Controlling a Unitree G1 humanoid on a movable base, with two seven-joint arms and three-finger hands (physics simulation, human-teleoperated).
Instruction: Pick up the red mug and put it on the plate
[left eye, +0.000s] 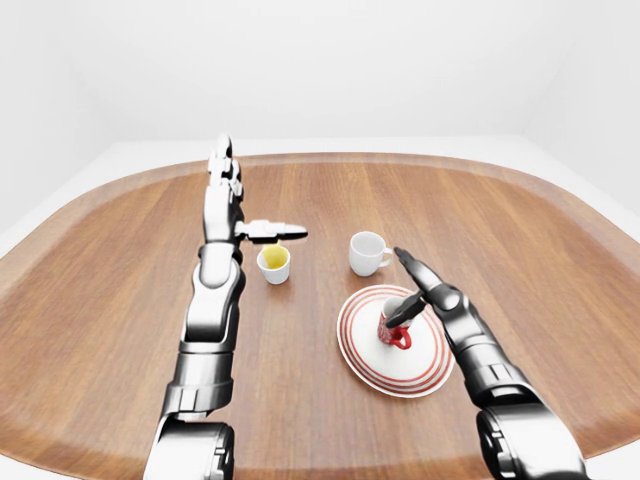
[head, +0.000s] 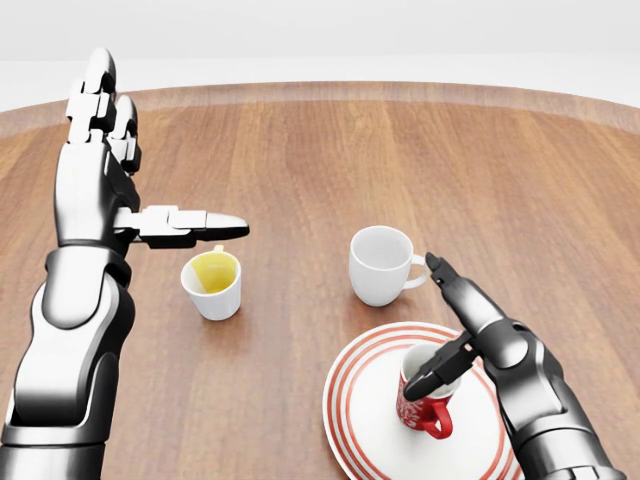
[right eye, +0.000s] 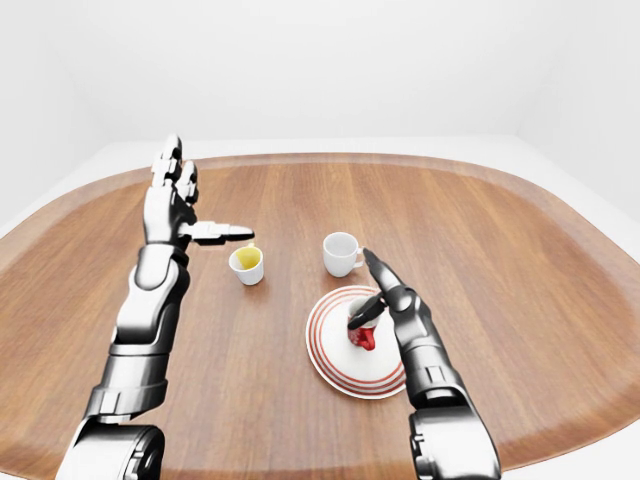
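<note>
Resting upright on the plate (head: 365, 420), the red mug (head: 425, 395) is sitting at my right hand (head: 470, 330), fingers spread, the lower ones still over its rim; I'm holding my left hand (head: 120, 200) splayed too.

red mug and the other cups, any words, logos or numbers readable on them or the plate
None can be read.
red mug: a white pattern on its side, too small to tell if it is lettering.
white mug, yellow-lined cup: plain.
plate: only red rings.

arms (head: 75, 320): glossy dark grey shells | joints: black | fingers (head: 185, 225): segmented
</note>
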